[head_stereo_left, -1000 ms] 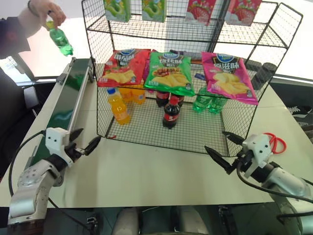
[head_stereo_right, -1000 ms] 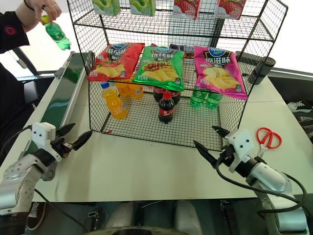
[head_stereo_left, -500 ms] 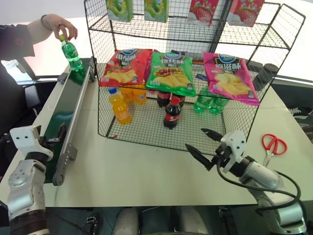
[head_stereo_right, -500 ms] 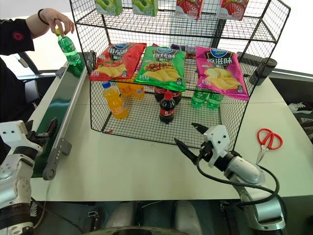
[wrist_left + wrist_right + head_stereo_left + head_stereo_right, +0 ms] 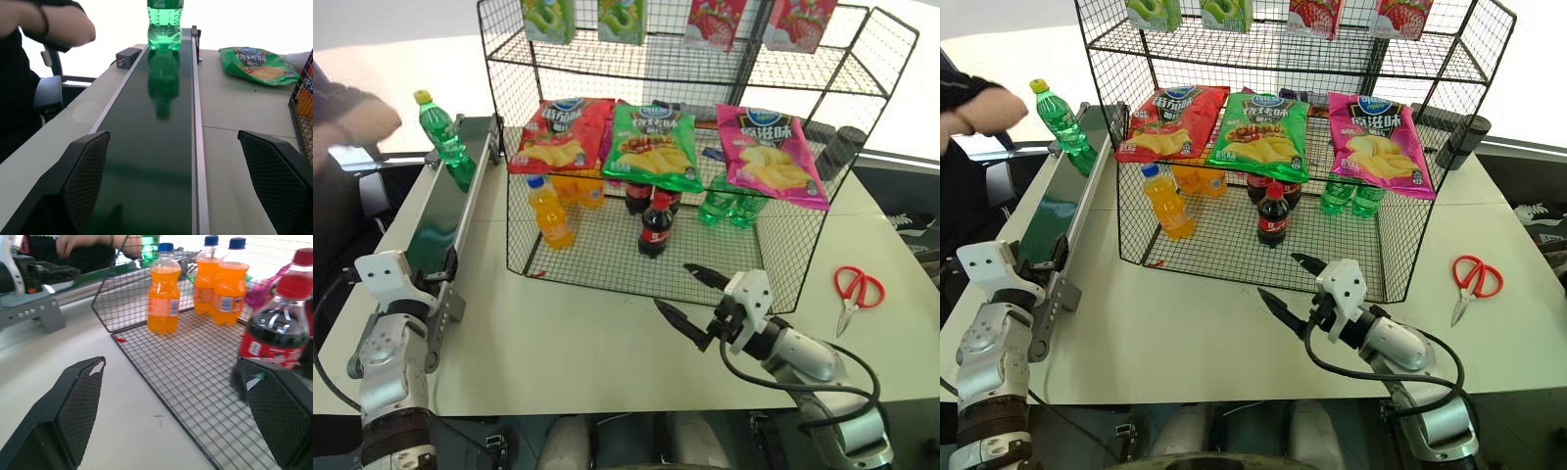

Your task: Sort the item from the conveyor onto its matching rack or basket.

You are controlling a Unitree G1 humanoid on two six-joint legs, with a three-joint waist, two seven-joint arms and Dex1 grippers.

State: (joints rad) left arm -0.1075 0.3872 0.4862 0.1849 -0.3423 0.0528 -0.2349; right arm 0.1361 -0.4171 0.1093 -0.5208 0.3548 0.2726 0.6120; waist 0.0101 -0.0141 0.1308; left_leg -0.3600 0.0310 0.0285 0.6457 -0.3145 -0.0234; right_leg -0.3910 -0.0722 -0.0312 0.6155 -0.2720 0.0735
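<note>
The item, a clear-green soda bottle (image 5: 438, 130) with a yellow cap, stands upright on the far end of the conveyor (image 5: 438, 223), a dark-green belt in a grey frame. My left gripper (image 5: 173, 136) is at the belt's near end, open wide and pointing along the belt toward the bottle, far from it. My right gripper (image 5: 674, 287) hangs open over the table, just in front of the rack's low basket tier (image 5: 607, 262), with nothing between its fingers. The black wire rack (image 5: 862, 59) stands at the table's middle.
The basket tier holds orange-drink bottles (image 5: 549, 211), cola bottles (image 5: 655, 223) and green bottles (image 5: 729, 208). Snack bags (image 5: 656, 145) lie on the tier above. A person's hand (image 5: 357, 122) hovers left of the bottle. Red scissors (image 5: 854, 291) lie at the right. A green snack bag (image 5: 257, 63) lies beside the belt.
The person set the bottle on the belt and drew the hand back. My right gripper slid left along the rack's front. My left gripper swung round to face along the belt.
</note>
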